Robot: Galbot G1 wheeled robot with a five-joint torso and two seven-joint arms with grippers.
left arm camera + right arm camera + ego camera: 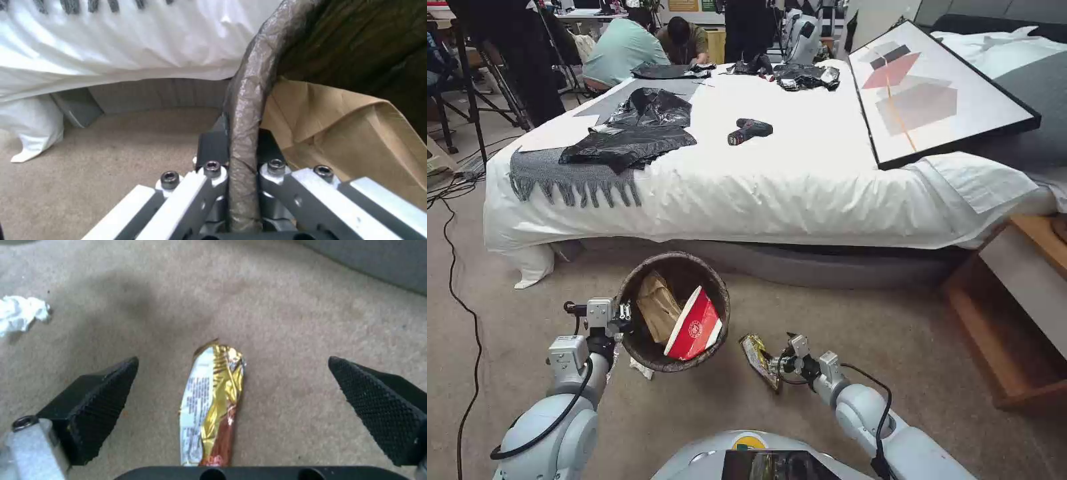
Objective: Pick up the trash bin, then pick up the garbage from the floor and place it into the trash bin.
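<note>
The trash bin (675, 261), lined with a dark bag, stands in front of the bed with my left gripper (624, 321) shut on its near-left rim (249, 100). Inside it lie a brown paper bag (657, 305) (351, 133) and a red-and-white carton (695, 328). To the bin's right, a gold snack wrapper (758, 359) (214, 396) lies flat on the carpet. My right gripper (776, 365) (232, 360) is low over it, open, with one finger on each side. A crumpled white tissue (641, 369) (20, 315) lies by the bin's base.
The white bed (800, 193) runs across just beyond the bin, carrying black bags, a grey scarf, a drill (749, 130) and a framed picture (937, 90). A wooden bedside unit (1020, 307) stands on the right. Black cables (457, 293) trail over the carpet on the left.
</note>
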